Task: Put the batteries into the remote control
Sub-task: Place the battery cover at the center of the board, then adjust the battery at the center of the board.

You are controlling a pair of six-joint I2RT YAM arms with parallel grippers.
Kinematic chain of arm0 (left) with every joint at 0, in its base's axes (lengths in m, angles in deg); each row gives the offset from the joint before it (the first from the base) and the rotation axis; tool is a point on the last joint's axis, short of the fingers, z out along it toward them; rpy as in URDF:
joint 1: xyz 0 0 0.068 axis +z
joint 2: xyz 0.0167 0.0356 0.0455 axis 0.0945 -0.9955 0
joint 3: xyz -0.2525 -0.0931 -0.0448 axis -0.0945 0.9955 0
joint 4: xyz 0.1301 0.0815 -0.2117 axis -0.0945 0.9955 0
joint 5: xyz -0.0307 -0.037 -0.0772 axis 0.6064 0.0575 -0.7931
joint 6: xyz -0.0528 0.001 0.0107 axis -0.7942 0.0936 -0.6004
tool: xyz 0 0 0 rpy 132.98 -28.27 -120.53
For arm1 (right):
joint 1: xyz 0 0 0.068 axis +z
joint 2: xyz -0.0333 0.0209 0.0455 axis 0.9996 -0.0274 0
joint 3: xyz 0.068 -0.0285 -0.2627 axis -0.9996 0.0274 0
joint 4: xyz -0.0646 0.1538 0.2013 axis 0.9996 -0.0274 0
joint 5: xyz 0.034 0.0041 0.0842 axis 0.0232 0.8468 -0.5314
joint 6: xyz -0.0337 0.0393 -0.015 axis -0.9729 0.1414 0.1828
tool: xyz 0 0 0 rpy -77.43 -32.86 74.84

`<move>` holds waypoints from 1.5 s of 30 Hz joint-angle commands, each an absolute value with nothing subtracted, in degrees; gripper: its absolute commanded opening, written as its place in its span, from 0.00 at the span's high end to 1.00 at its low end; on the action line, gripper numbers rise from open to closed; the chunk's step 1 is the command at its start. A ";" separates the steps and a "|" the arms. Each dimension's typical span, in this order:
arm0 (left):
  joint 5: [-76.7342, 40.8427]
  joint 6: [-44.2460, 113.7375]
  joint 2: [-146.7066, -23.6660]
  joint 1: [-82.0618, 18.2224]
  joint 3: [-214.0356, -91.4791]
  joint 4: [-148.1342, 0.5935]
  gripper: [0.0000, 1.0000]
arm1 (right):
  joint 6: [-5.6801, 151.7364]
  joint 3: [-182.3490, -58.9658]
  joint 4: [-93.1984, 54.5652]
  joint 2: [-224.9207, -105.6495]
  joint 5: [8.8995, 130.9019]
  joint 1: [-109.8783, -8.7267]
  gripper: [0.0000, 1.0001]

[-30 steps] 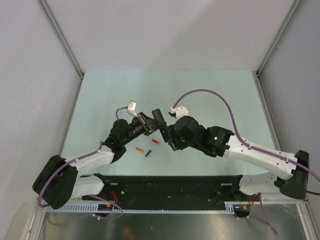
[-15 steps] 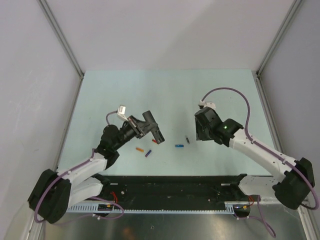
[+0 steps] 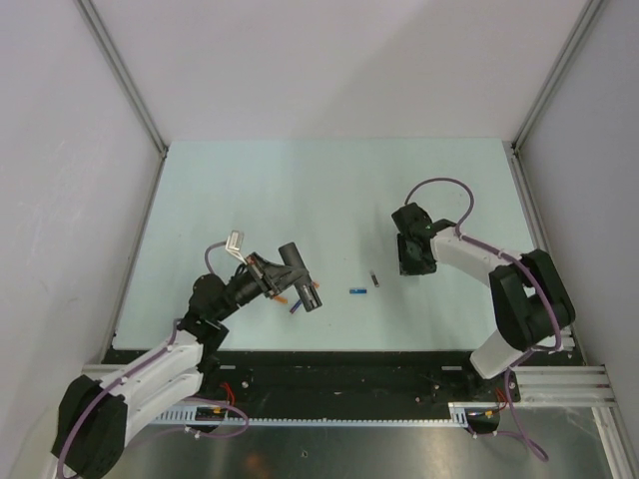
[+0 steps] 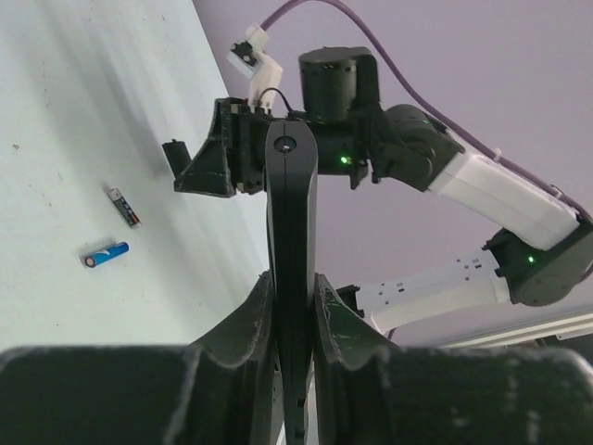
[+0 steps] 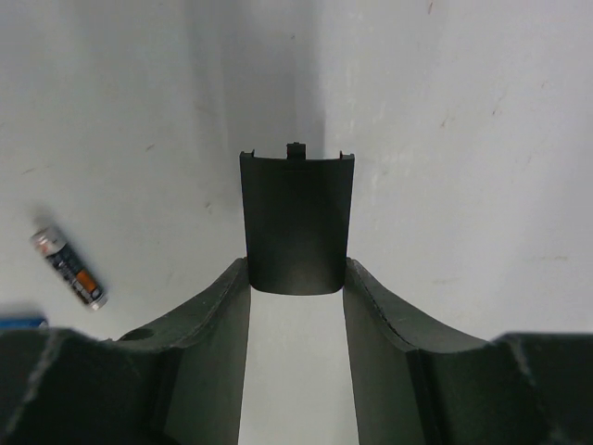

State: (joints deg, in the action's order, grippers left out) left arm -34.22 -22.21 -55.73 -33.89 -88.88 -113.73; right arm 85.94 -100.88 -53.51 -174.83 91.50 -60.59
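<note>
My left gripper [image 4: 292,283] is shut on the remote control [image 4: 291,213], a slim black bar held on edge above the table [image 3: 250,190]; from above the remote control [image 3: 301,278] shows left of centre. My right gripper [image 5: 296,269] is shut on a black battery cover [image 5: 296,218] at its fingertips, low over the table at the right [image 3: 408,261]. A blue battery [image 3: 356,291] and a dark grey battery [image 3: 375,278] lie between the arms, and both also show in the right wrist view: dark grey battery [image 5: 69,266], blue battery [image 5: 18,322]. An orange battery [image 3: 283,296] and a purple battery [image 3: 296,305] lie under the remote.
Grey walls and metal rails [image 3: 130,95] close the table at the left, back and right. The black base bar [image 3: 349,379] runs along the near edge. Each arm's purple cable [image 3: 439,185] loops above its wrist.
The two grippers, close together a second ago, have drawn apart. The right arm swung right with the cover. The left arm pulled back toward the near left with the remote.
</note>
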 commanded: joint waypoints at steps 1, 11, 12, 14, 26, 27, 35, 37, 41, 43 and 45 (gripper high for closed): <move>-37.01 -23.46 -53.55 -33.55 -87.97 -115.61 1.00 | 84.06 -101.10 -48.61 -177.01 90.29 -62.24 0.67; -37.55 -23.90 -52.94 -33.37 -87.09 -115.61 1.00 | 83.26 -102.15 -48.08 -181.32 89.58 -64.26 0.50; -37.37 -23.90 -52.85 -33.46 -87.01 -115.61 1.00 | 83.35 -102.24 -48.16 -181.32 89.76 -64.26 0.46; -37.37 -23.81 -52.58 -33.37 -86.92 -115.52 1.00 | 83.70 -102.24 -48.43 -180.80 89.85 -64.26 0.39; -35.62 -23.28 -50.83 -33.46 -85.78 -115.00 1.00 | 97.73 -102.15 -49.93 -167.18 96.42 -48.22 0.25; -35.18 -23.20 -50.30 -33.46 -85.43 -114.91 1.00 | 98.98 -102.24 -49.40 -167.26 98.70 -46.00 0.25; -30.86 -24.78 -45.46 -33.46 -82.17 -113.86 1.00 | 109.54 -102.24 -45.09 -174.29 102.24 -36.75 0.27; -31.04 -24.43 -45.38 -33.46 -82.61 -113.50 1.00 | 109.98 -102.24 -44.30 -175.95 102.42 -35.96 0.26; -31.22 -23.90 -45.55 -33.46 -82.96 -112.89 1.00 | 109.37 -102.50 -43.42 -177.71 101.89 -35.34 0.23; -31.22 -23.81 -45.55 -33.46 -82.96 -112.71 1.00 | 108.58 -102.59 -42.72 -178.33 101.01 -35.08 0.23; -31.30 -23.72 -45.73 -33.46 -83.05 -112.54 1.00 | 108.31 -102.59 -42.63 -178.95 100.83 -34.82 0.23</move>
